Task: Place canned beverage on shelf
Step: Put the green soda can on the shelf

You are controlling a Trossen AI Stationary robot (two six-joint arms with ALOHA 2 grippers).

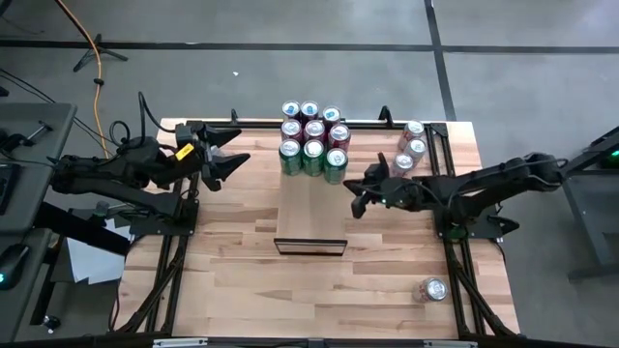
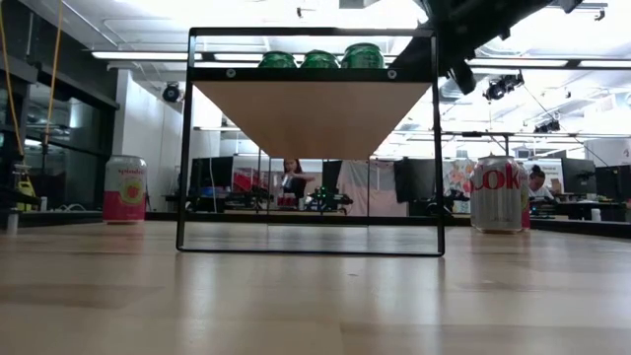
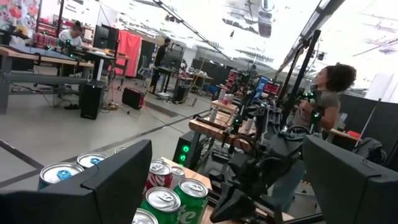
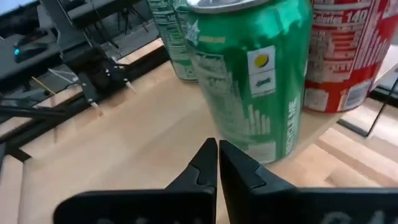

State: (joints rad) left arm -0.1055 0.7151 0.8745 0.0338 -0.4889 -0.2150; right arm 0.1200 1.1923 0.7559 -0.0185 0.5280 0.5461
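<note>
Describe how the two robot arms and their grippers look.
Both arms are dark, near-black, jointed links. The left arm carries a yellow tag near its wrist and black cables looping behind it. The left gripper has two broad, flat dark fingers. The right gripper has angular black fingers tapering to points; its arm shows small green lights.

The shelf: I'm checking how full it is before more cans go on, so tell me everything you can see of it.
The shelf is a long narrow panel of pale smooth wood, raised level above the plank tabletop, with a thin dark rectangular frame holding up its near short end. Its far end is packed with upright cans, green ones in the nearest row, red and others behind. The near stretch of panel is bare. The right end effector, shut and empty, hangs beside its right edge; whether it touches the shelf cannot be told.
</note>
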